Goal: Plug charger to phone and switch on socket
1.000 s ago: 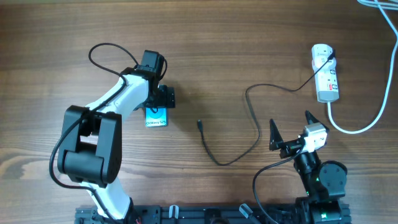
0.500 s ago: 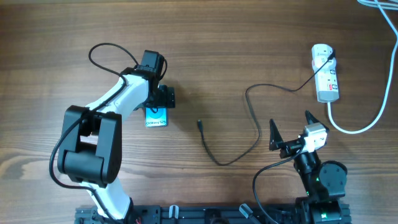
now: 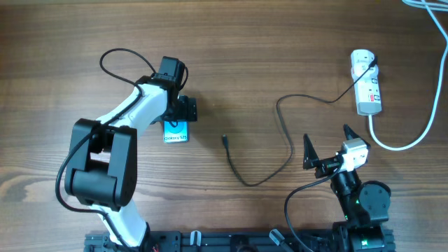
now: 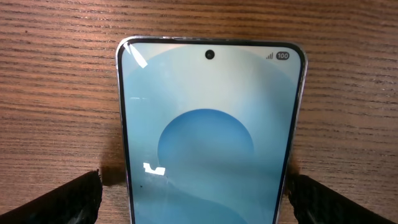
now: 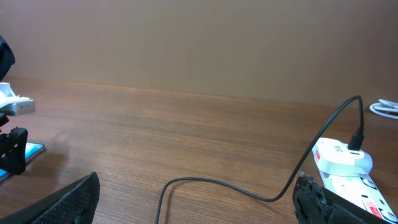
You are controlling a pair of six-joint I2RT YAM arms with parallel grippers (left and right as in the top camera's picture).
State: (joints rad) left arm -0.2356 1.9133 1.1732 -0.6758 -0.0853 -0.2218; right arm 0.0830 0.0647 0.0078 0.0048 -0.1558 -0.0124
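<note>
Teal phone straddled by spread, empty left gripper, nothing moved; right gripper likewise spread, charger untouched mid-table.

The surface was brown wood with a clear, fine grain and a low sheen. The phone had a glossy glass screen with small bright reflections, and a thin shiny frame. The left end effector had fingers of black, matt, grainy plastic. The charger looked like thin matt black rubber. The socket was smooth white plastic. The left arm had smooth white and black shells.
</note>
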